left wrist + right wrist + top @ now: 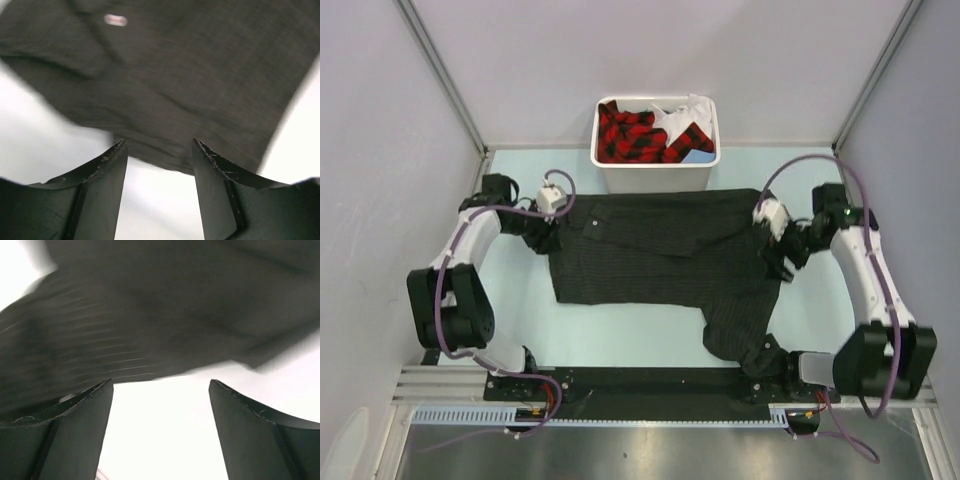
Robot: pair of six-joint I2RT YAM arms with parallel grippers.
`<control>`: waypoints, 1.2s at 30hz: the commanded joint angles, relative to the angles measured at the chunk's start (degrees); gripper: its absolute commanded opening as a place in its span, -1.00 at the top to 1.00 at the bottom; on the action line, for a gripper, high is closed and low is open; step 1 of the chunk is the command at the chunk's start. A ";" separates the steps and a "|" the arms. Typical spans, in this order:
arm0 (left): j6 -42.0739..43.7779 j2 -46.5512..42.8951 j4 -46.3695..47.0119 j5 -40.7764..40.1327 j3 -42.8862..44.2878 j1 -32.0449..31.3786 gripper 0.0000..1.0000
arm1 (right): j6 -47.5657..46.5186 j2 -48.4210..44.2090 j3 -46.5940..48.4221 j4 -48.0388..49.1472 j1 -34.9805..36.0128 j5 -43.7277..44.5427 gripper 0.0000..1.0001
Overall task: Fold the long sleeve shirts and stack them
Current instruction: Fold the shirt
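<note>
One long sleeve shirt (650, 250), black with fine pale pinstripes, lies spread across the table, and one sleeve (745, 335) trails toward the near edge. My left gripper (547, 240) sits at the shirt's left edge, near a cuff. In the left wrist view it (159, 142) is open with only bare table between the fingers; the shirt (200, 80) and its white cuff button (115, 20) lie just beyond the tips. My right gripper (781, 264) is at the shirt's right edge. The right wrist view shows it (161, 382) open and empty, the striped cloth (130, 325) just ahead.
A white bin (655, 180) stands at the back centre, touching the shirt's far edge, and holds red-and-black plaid clothing (630, 133) and a white garment (682, 112). Grey walls close in left and right. The arm bases and a metal rail (650, 420) run along the near edge.
</note>
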 commanded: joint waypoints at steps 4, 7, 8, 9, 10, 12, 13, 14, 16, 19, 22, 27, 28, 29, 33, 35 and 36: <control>20.47 -10.71 -5.52 0.98 -15.99 -5.72 -0.24 | -16.97 -17.75 -25.57 -7.17 11.03 -2.21 -0.65; 20.83 -11.86 -5.26 -0.35 -18.99 -6.96 -0.26 | -16.88 -19.01 -28.58 -6.01 16.48 -0.98 -0.64; 21.27 -12.13 -5.26 -0.44 -19.86 -6.96 -0.26 | -17.15 -19.01 -28.94 -6.19 17.63 -0.28 -0.62; 21.53 -12.48 -5.17 -0.70 -20.39 -6.87 -0.27 | -17.41 -18.92 -29.29 -6.80 19.03 -0.01 -0.61; 21.88 -12.57 -5.25 -1.40 -20.75 -6.87 -0.27 | -17.93 -18.92 -29.82 -7.33 19.74 0.43 -0.61; 22.15 -13.27 -4.47 -2.19 -21.98 -6.87 -0.28 | -19.95 -19.36 -30.61 -8.47 20.97 1.22 -0.61; 22.15 -13.44 -4.38 -2.54 -22.33 -6.87 -0.28 | -20.31 -19.71 -31.05 -8.65 22.37 2.44 -0.61; 22.24 -13.62 -4.03 -3.07 -22.86 -6.96 -0.28 | -21.62 -20.49 -32.10 -8.83 23.17 2.97 -0.63; 22.41 -13.88 -3.68 -3.42 -23.39 -6.96 -0.29 | -22.42 -21.20 -33.07 -9.44 25.36 3.94 -0.65; 22.41 -13.80 -3.06 -4.30 -24.18 -6.87 -0.29 | -22.77 -22.34 -34.22 -9.45 27.56 4.21 -0.68; 22.50 -13.71 -2.18 -4.66 -25.06 -6.87 -0.29 | -21.37 -22.35 -35.54 -7.60 31.17 4.91 -0.69; 23.11 -15.02 -0.95 -5.09 -26.55 -6.87 -0.31 | -15.33 -19.72 -36.50 -0.41 32.23 5.52 -0.28; 24.07 -15.29 -0.69 -5.18 -27.25 -8.61 -0.30 | -12.95 -19.10 -36.51 1.61 32.23 6.05 -0.06; 24.78 -15.73 -0.60 -5.36 -27.60 -8.80 -0.29 | -11.54 -18.57 -36.33 4.07 32.05 6.49 0.12; 30.05 -18.71 0.10 -6.50 -29.97 -9.07 -0.26 | -6.69 -20.05 -34.66 4.53 31.53 7.28 1.00; 34.26 -21.00 0.11 -7.20 -31.56 -9.77 -0.22 | -5.64 -23.04 -34.31 3.49 31.52 7.37 1.00; 36.71 -21.87 0.11 -7.55 -32.17 -10.12 -0.19 | -5.55 -24.01 -34.13 2.95 31.35 7.37 1.00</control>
